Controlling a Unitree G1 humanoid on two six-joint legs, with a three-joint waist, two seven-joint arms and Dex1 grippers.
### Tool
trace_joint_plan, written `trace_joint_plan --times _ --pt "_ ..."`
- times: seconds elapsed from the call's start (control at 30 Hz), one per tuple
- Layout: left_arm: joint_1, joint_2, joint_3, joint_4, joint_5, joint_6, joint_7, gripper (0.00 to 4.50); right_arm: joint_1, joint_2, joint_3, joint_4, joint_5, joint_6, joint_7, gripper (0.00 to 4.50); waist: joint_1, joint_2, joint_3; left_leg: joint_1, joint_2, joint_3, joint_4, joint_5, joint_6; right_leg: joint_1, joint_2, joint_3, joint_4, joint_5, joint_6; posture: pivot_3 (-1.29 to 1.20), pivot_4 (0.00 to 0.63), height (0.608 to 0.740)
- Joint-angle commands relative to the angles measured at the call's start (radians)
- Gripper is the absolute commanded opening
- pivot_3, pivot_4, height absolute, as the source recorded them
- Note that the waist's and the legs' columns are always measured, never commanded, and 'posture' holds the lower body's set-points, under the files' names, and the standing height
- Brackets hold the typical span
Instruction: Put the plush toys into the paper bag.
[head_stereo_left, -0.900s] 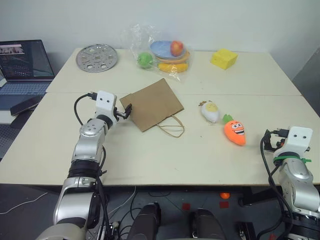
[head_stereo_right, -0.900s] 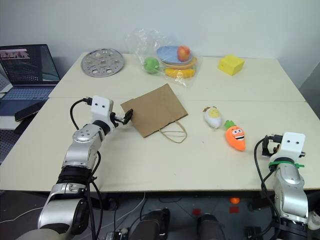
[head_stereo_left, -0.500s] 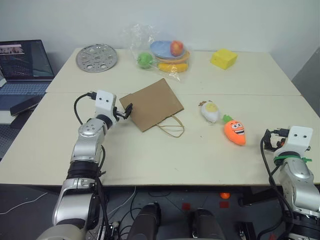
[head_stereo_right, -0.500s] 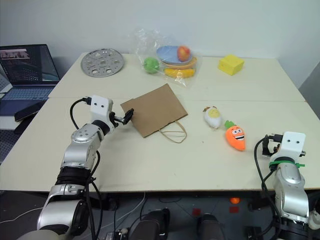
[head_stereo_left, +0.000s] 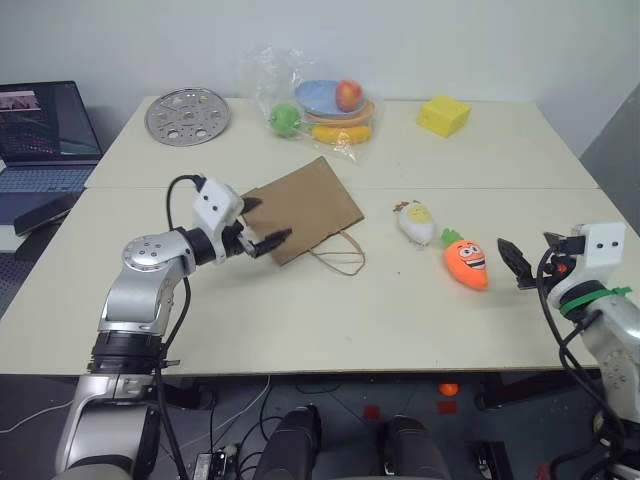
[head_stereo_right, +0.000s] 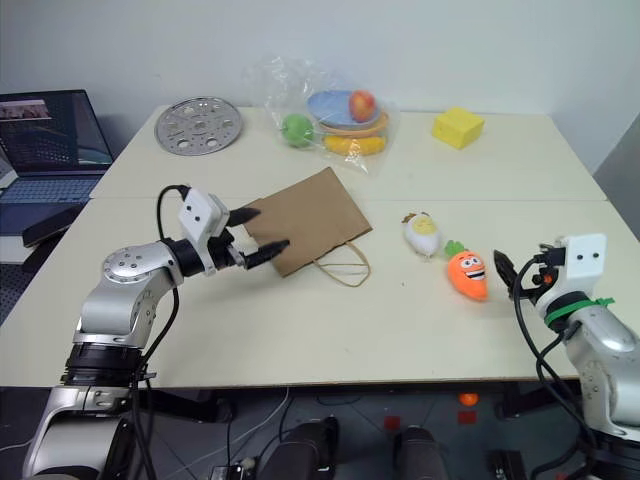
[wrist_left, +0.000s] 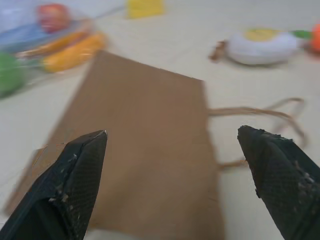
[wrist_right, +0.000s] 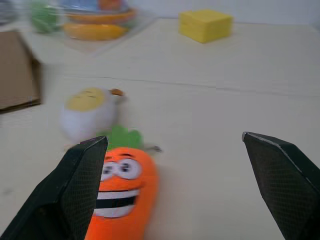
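item 1, left gripper (head_stereo_left: 262, 226): nearest the robot on its left, hovering just over the near left corner of the paper bag (head_stereo_left: 303, 208), fingers spread wide with nothing between them; judged to be lining up on the bag so it can be taken up or opened.

item 2, right gripper (head_stereo_left: 516, 266): well to the right of the paper bag, fingers wide apart and empty, pointing at the carrot plush (head_stereo_left: 466, 261), which lies between it and the bag; judged to be poised for a first pick.

item 3, paper bag: lying flat and closed on the table (head_stereo_left: 300, 310), twisted loop handles (head_stereo_left: 338, 256) trailing toward the near right; nothing can go in while it lies shut.

item 4, carrot plush: right of the paper bag, face up, green top toward the egg plush (head_stereo_left: 418, 223).

item 5, egg plush: white with yellow marks, between bag and carrot, just beside the carrot's leaves; both toys outside the bag.

item 6, fruit in clear plastic (head_stereo_left: 320, 103): beyond the paper bag, near the far edge.

item 7, yellow block (head_stereo_left: 444, 115): beyond and right of the bag.

item 8, perforated metal disc (head_stereo_left: 187, 116): beyond and left of the bag.
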Motion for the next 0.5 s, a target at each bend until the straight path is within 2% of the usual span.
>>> trace_joint_plan --times 0.03,0.13,0.23,0.4,0.5 --pt "-0.018 0.017 -0.042 -0.047 -0.012 -0.005 -0.087 4.47 0.021 -0.063 -0.015 -0.135 0.165 0.107 0.098 4.5 0.0 0.0 0.0 0.0 0.0 0.0 0.0 0.0 0.0 0.0 0.0 0.0 0.0 0.0 0.0 0.0 0.15 0.74" --pt "-0.039 -0.01 -0.099 -0.014 0.056 -0.072 -0.079 4.47 0.026 -0.097 0.019 -0.216 0.221 0.159 0.102 4.5 0.0 0.0 0.0 -0.001 0.0 0.0 -0.001 0.0 0.0 0.0 0.0 0.0 -0.002 -0.001 -0.001 0.0 0.15 0.74" --pt "-0.085 -0.076 -0.172 0.075 0.145 -0.19 -0.048 4.47 0.017 -0.113 0.091 -0.285 0.201 0.173 0.073 4.5 0.005 0.0 0.0 -0.001 0.0 0.0 -0.001 0.0 0.0 0.0 -0.001 0.0 -0.002 -0.001 -0.001 0.0 0.15 0.74" --pt "-0.161 -0.184 -0.217 0.231 0.205 -0.29 -0.013 4.47 0.003 -0.028 0.109 -0.305 0.202 0.176 -0.044 4.5 0.008 0.0 0.0 -0.003 0.0 0.0 -0.001 -0.003 -0.005 0.0 -0.001 -0.001 -0.009 0.003 0.002 0.0 0.15 0.74" --pt "-0.189 -0.211 -0.229 0.312 0.241 -0.342 -0.001 4.47 0.028 -0.019 0.107 -0.321 0.202 0.179 -0.064 4.5 0.009 0.0 0.0 -0.005 -0.001 0.0 -0.001 -0.001 0.002 0.0 -0.001 -0.001 -0.012 0.005 0.006 0.0 0.15 0.74"
